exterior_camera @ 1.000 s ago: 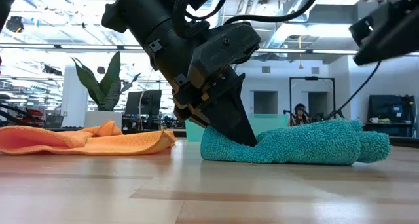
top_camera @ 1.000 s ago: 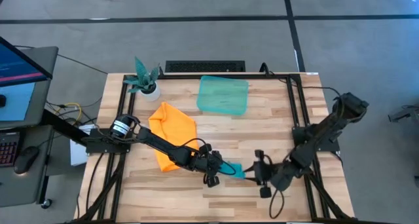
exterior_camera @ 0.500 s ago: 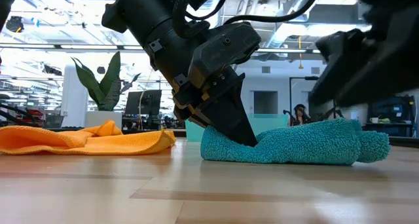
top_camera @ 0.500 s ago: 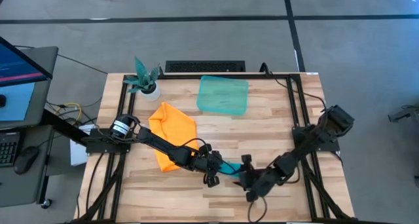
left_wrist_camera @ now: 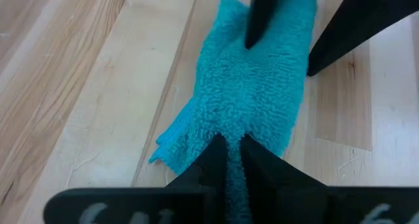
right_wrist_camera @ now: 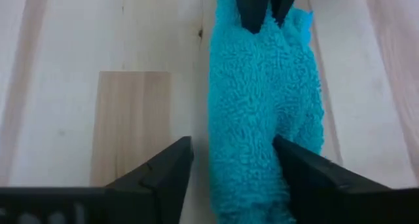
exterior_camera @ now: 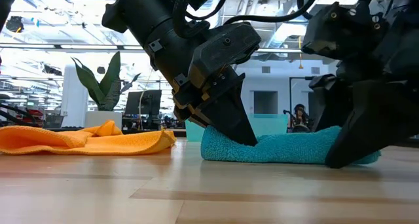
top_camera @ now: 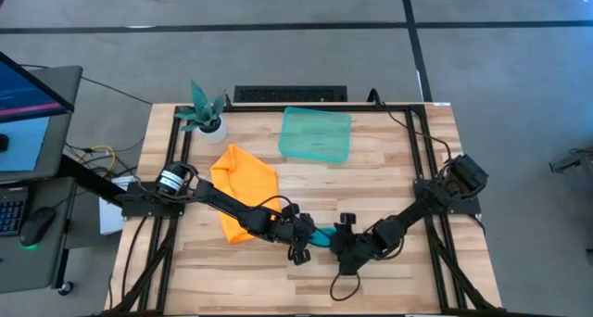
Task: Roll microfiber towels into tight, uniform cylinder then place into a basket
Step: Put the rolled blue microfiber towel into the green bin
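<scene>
Low at the near edge of the wooden surface (top_camera: 398, 169), the rolled turquoise towel (exterior_camera: 288, 149) lies flat between the two arms. On the left, the left gripper (top_camera: 304, 240) has its jaws clenched on one end of the roll, the cloth pinched between the dark fingers (left_wrist_camera: 216, 160). On the right, the right gripper (top_camera: 343, 246) has its jaws spread wide, one finger (right_wrist_camera: 163, 165) on either side of the roll's other end, straddling the cloth rather than squeezing it. The two grippers nearly meet over the towel, which shows only as a small strip of turquoise between them from above.

Farther back and to the left, the orange towel (top_camera: 246, 189) lies crumpled and unrolled under the left arm's forearm. Beyond it, toward the far edge, the teal-green basket (top_camera: 317, 134) sits well apart from both towels, with nothing visible in it. At the far left corner stands a small white pot with a teal plant (top_camera: 206, 113), and a dark keyboard (top_camera: 289, 95) rests along the far rim.
</scene>
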Controlling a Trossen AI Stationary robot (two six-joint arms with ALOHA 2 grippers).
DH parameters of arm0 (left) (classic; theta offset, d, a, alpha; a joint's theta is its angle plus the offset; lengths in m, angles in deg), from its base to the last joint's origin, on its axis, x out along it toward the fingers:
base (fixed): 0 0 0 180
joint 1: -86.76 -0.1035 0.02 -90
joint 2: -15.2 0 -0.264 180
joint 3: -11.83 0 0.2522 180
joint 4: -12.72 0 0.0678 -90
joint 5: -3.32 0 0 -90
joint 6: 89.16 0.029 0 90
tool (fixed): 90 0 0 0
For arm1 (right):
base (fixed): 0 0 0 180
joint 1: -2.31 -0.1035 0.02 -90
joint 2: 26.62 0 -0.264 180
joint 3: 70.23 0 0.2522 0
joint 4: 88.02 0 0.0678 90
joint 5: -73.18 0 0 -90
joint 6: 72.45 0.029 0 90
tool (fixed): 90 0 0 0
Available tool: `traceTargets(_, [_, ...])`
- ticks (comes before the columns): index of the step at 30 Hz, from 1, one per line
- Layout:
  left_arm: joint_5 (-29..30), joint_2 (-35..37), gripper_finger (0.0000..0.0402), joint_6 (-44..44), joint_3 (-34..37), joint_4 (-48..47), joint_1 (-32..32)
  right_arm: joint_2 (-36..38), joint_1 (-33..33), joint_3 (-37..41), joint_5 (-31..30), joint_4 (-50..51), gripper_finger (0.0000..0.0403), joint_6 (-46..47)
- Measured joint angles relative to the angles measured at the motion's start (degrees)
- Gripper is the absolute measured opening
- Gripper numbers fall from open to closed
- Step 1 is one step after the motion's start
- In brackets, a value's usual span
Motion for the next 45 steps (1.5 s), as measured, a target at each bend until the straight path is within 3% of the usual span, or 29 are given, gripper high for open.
traceTargets(9, [0.19,0.06,0.0023,2.06,-0.01,0.03,-0.04,-0.27,0.33,-0.15,0.0,1.18,0.0053,-0.26])
traceTargets(11, [0.22,0.24,0.002,4.05,0.0,-0.04,-0.07,-0.27,0.46,-0.15,-0.23,1.26,0.003,-0.76])
traceTargets(19, [-1.81,1.53,0.0009,7.83,0.08,-1.53,-2.02,-0.52,2.27,-0.35,-3.68,2.48,0.0039,-5.02])
traceTargets(33, [-4.46,6.47,0.0007,17.2,0.17,-9.48,-9.0,-0.95,7.58,-8.63,-12.86,18.15,0.0031,-15.91])
traceTargets(38, [-10.18,7.69,0.0007,21.3,0.15,-10.81,-12.6,-0.88,10.96,-8.63,-13.43,18.49,0.0031,-20.52])
traceTargets(45, [-13.58,12.28,0.0007,25.0,0.11,-15.69,-19.05,2.95,15.12,-8.67,-16.08,18.86,0.0031,-27.16])
